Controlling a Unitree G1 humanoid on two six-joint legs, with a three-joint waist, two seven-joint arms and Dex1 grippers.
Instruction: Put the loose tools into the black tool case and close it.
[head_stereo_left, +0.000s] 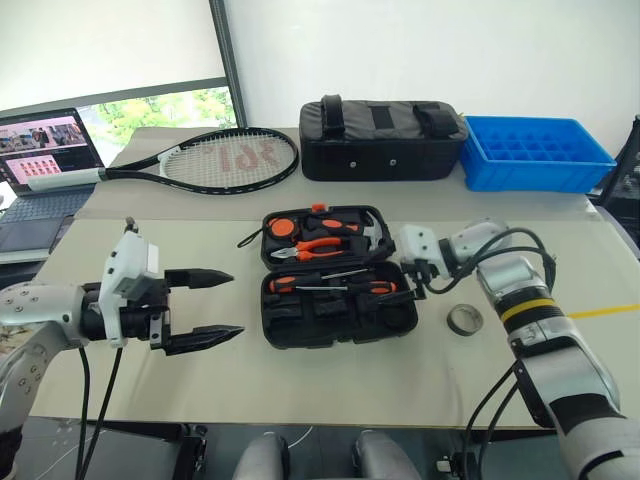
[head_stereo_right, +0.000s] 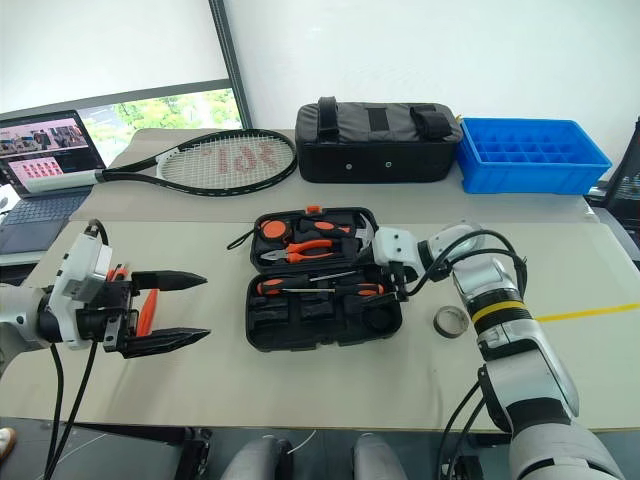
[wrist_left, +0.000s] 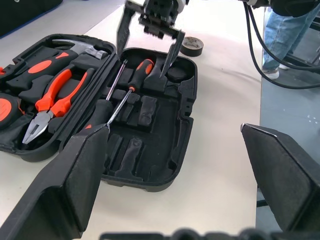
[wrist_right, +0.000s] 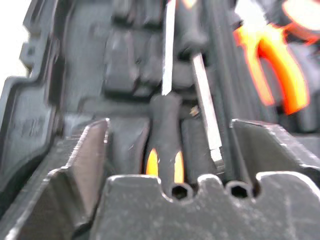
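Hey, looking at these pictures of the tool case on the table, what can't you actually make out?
- Right wrist view: blur hides which slot the screwdriver handle sits in.
- Head views: the right gripper covers that end of the black tool case, so the slots beneath are hidden.
- Head views: the roll of tape is too small to read.
- Left wrist view: the left gripper fingers block the case's near edge.

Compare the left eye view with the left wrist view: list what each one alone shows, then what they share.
Left eye view alone: the tennis racket, black fabric bag, blue crate and laptop, plus the open left gripper from the side.

Left wrist view alone: a person's jeans-clad leg beside the table.

Both: the open tool case with two screwdrivers, pliers and hammer inside, the roll of tape on the table, and the open right gripper over the case.
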